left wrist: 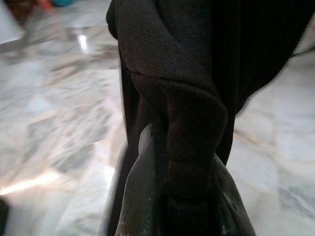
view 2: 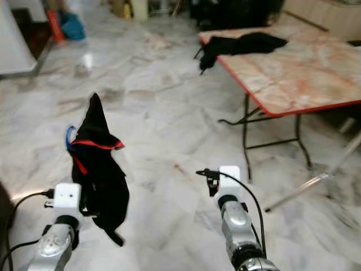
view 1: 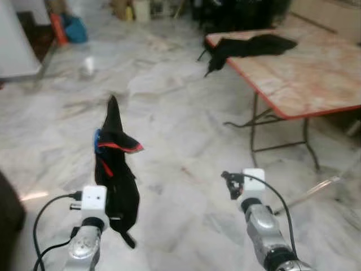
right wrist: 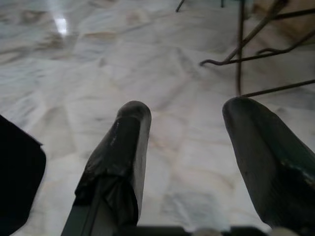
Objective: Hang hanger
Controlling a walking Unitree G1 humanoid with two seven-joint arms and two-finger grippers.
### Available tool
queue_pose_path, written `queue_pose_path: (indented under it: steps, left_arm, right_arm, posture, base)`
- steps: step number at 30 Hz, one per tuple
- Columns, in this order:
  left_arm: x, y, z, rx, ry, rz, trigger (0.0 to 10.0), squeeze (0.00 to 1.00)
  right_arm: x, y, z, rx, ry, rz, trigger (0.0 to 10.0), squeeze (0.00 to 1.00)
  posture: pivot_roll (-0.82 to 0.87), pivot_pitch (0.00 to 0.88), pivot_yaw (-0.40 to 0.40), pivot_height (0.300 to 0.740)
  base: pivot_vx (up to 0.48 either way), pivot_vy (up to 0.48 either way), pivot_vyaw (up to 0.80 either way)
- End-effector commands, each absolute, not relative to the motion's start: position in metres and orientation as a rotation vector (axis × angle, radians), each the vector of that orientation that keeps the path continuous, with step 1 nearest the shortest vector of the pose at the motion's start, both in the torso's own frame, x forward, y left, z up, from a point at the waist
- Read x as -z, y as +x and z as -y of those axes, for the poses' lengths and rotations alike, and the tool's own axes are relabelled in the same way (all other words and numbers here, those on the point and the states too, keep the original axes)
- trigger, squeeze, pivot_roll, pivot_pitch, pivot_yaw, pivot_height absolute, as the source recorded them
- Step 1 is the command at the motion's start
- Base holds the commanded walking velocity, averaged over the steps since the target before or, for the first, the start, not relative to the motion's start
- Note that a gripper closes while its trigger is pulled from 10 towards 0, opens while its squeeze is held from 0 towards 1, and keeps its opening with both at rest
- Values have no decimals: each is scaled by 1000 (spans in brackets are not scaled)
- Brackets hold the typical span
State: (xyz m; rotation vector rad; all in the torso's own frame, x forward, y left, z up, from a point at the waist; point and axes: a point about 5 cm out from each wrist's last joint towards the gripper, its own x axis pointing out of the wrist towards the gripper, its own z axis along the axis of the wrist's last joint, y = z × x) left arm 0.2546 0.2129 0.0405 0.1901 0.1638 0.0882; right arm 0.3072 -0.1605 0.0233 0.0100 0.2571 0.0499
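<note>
Garment (view 1: 115,180) on its blue hanger (view 1: 97,137) stands upright at lower left of the frame, pinched in my left end effector (left wrist: 179,196), while my right end effector (right wrist: 189,147) is wide and empty.

Black garment (view 1: 251,46) on folding table (view 1: 304,73)

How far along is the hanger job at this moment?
Pickup looks done: the left pincer is shut on a black garment with a blue hanger peeking out. The right pincer is open over the floor. Hanging is left; another garment lies on the table.
</note>
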Motion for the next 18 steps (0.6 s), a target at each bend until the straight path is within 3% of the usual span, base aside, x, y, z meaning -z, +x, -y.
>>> queue_pose_path:
  steps: [1,3,18]
  left_arm:
    - [-44,259,-211,-87,212,-148,10000,0]
    - [-44,258,-211,-94,198,-150,10000,0]
    - [-44,259,-211,-68,160,-140,10000,0]
  right_arm:
    - [-25,309,164,-41,5,-258,10000,0]
    - [-25,309,164,-42,4,-258,10000,0]
    - [-28,312,164,-43,-6,-257,10000,0]
  posture:
    - [7,42,-19,740]
    - [7,42,-19,740]
    - [4,53,-32,740]
  base:
    - [0,-364,-800]
    - [0,-311,-800]
    - [0,0,-800]
